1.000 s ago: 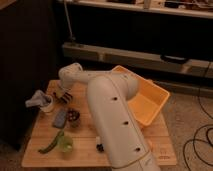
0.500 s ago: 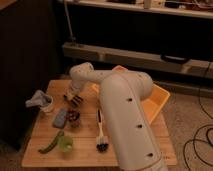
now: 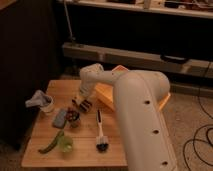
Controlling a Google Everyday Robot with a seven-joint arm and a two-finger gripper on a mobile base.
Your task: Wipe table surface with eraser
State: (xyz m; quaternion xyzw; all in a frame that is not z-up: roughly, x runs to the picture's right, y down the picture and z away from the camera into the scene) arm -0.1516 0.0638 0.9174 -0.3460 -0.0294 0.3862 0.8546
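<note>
Wooden plank table surface [image 3: 62, 90]; gripper [image 3: 80, 99] near the dark cup; grip state cannot tell.

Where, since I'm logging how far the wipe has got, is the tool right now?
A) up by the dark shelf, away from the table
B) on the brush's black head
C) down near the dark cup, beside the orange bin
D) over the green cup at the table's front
C: the tool is down near the dark cup, just above the table surface, beside the orange bin. The brush and green cup lie apart from it.
</note>
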